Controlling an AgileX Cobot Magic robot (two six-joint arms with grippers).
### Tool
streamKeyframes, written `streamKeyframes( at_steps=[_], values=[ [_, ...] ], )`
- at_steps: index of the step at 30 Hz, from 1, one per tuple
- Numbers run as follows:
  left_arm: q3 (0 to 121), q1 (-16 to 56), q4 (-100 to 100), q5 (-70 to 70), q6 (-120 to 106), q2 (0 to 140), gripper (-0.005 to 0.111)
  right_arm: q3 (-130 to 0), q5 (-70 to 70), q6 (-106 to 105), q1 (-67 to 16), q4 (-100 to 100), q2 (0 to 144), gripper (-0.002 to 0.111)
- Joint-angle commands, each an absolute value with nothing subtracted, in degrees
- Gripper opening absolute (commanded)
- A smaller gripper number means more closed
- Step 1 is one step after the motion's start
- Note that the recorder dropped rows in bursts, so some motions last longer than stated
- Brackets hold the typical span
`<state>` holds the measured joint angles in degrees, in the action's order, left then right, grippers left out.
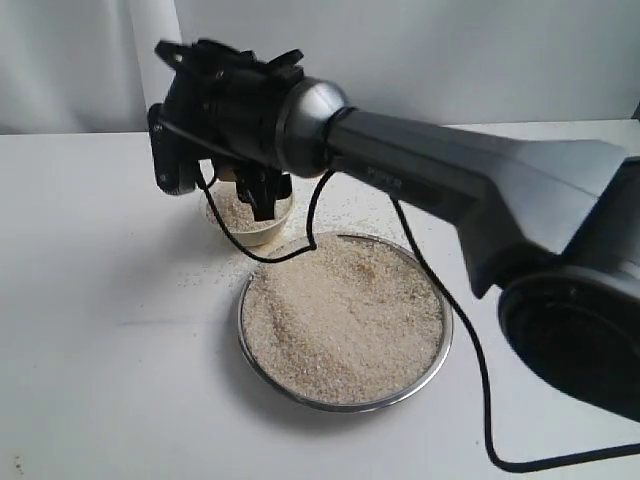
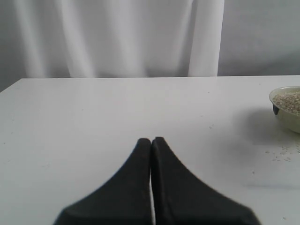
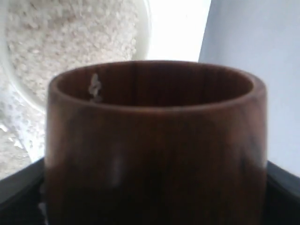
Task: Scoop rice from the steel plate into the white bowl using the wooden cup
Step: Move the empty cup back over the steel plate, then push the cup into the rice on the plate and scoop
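Exterior view, foreground: the dark round joint point(image 1: 580, 340) and grey housing of the right arm point(image 1: 520, 190), which reaches across the middle towards the left of the view. A black cable point(image 1: 470, 350) hangs from the arm and trails over the table.

Surface and room: a flat, matt white table point(image 2: 93, 117). Behind it hang a white pleated curtain point(image 2: 117, 37) and a plain grey wall point(image 2: 262, 37). Loose grains point(image 1: 200, 270) lie scattered on the table around the vessels.

Vessels: the steel plate point(image 1: 345, 407) is wide, shallow and round, with a thin shiny raised rim. It sits near the table's middle. The rice point(image 1: 345, 320), a pale beige granular mass, fills it in an uneven heap. The white bowl point(image 1: 258, 238) is small, smooth and cream-coloured. It stands just beside the plate's far left rim; whether the two touch cannot be told. It also holds rice. The wooden cup point(image 3: 154, 154) is rounded, handleless, of reddish-brown grained wood and dark inside. A few grains point(image 3: 95, 86) cling to its inner wall near the rim.

Jaws: the right gripper point(image 1: 266, 200) hangs over the white bowl. Its jaws stand wide apart and are clamped on the wooden cup, with a black jaw edge at either side of the cup in the right wrist view. The left gripper point(image 2: 151, 140) is raised over bare table, well apart from the bowl. Its two black fingers are pressed together with nothing between them. A rice-filled vessel point(image 2: 286, 119) shows at the edge of the left wrist view; it is the white bowl.
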<state>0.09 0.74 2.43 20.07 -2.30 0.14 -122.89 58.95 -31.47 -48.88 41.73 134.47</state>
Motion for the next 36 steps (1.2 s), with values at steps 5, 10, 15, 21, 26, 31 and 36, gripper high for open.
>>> streamKeyframes(
  at_steps=[5,10,15,21,26,31,36],
  values=[
    [0.0,0.9,2.4,19.7,-2.1,0.0,0.0,-123.4,65.5,-37.6,-47.3,23.2,125.1,0.0],
    [0.0,0.9,2.4,19.7,-2.1,0.0,0.0,-122.0,70.0,-36.8,-47.0,22.6,123.3,0.0],
    [0.0,0.9,2.4,19.7,-2.1,0.0,0.0,-118.4,70.0,-36.8,-46.9,21.3,122.9,0.0],
    [0.0,0.9,2.4,19.7,-2.1,0.0,0.0,-109.9,70.0,-36.8,-46.9,21.7,122.9,0.0],
    [0.0,0.9,2.4,19.7,-2.1,0.0,0.0,-103.3,70.0,-36.8,-46.9,22.4,122.2,0.0],
    [0.0,0.9,2.4,19.7,-2.1,0.0,0.0,-95.6,70.0,-35.8,-46.9,26.4,120.2,0.0],
    [0.0,0.9,2.4,19.7,-2.1,0.0,0.0,-89.8,70.0,-35.5,-46.9,28.1,117.5,0.0]
  ],
)
